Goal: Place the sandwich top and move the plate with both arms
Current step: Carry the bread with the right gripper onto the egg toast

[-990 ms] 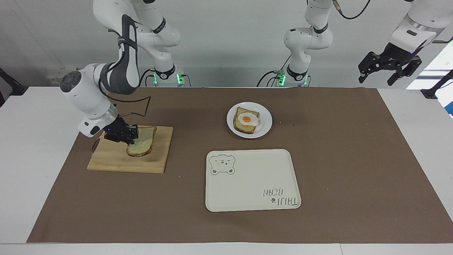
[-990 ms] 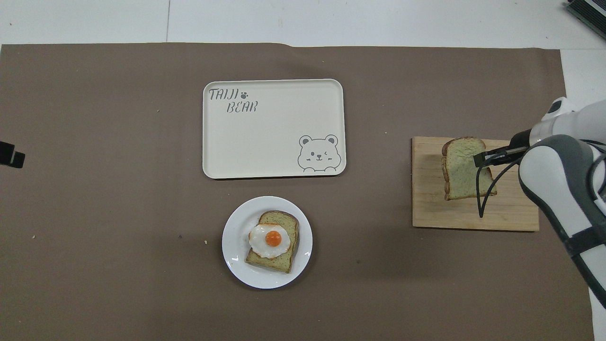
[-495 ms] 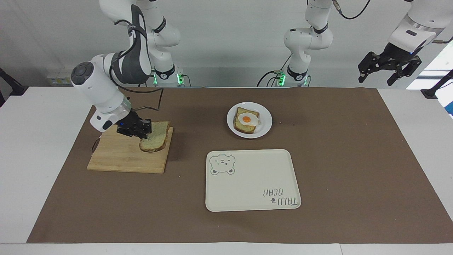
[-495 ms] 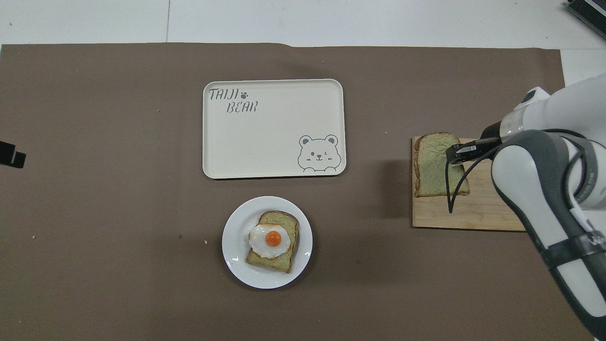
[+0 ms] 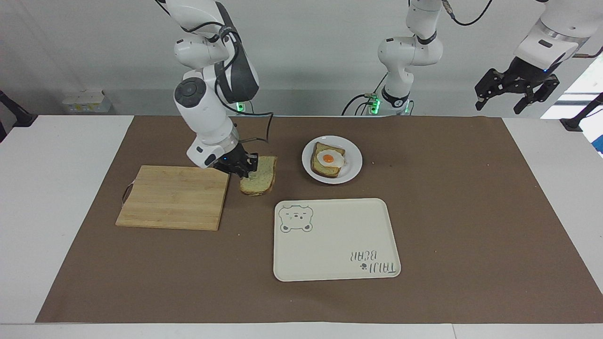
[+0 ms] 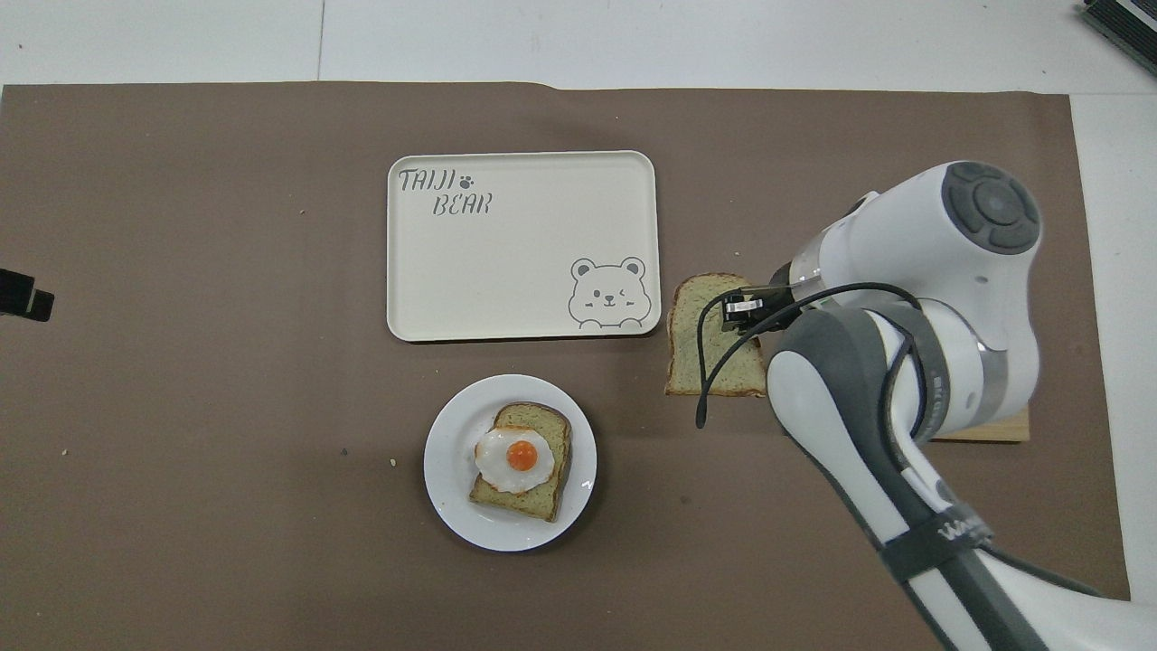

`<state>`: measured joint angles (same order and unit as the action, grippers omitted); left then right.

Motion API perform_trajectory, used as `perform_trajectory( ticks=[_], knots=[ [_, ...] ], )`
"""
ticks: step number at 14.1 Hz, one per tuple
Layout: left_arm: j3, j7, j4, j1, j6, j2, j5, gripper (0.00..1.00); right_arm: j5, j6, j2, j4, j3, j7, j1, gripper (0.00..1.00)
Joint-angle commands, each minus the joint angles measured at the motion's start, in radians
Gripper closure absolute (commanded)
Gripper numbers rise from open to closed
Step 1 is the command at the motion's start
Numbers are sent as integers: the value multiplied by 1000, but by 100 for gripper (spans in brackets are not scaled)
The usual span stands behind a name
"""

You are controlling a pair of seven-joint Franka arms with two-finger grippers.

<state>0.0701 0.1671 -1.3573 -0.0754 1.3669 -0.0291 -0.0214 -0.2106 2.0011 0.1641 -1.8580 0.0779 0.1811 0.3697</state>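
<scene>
The right gripper's fingers [image 5: 247, 165] clamp one edge of the soft, light, pale brown-crusted bread slice [image 5: 259, 176], liable to sag; the left gripper [image 5: 513, 92] waits, fingers apart.

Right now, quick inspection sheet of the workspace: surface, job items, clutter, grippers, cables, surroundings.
Surface: brown mat on a white table; a few crumbs.
Job's things: sandwich top held in the air over the mat, between the cutting board and the plate; the plate bears an egg-topped slice.
Clutter: bear tray, bare, farther from the robots than the plate.
Grippers: right gripper shut on the sandwich top; left gripper open, raised, waiting past the left arm's end of the mat.
Cables: black cable loops across the held slice.
Surroundings: grey wall; a white box and black stands near it.
</scene>
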Motion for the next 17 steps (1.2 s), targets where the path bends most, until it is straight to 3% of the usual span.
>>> perform_trajectory(
  ticks=[1,10,17],
  knots=[
    [8,-1,-11,-10,-9,15,-8,0,-19,48,26,-1,0,81,64,100],
    [8,3,-14,-10,-5,15,-8,0,-56,238,150,6,0,319,317,100],
    [5,3,-14,-10,-2,15,-8,0,-49,226,146,-20,0,322,399,100]
  ],
)
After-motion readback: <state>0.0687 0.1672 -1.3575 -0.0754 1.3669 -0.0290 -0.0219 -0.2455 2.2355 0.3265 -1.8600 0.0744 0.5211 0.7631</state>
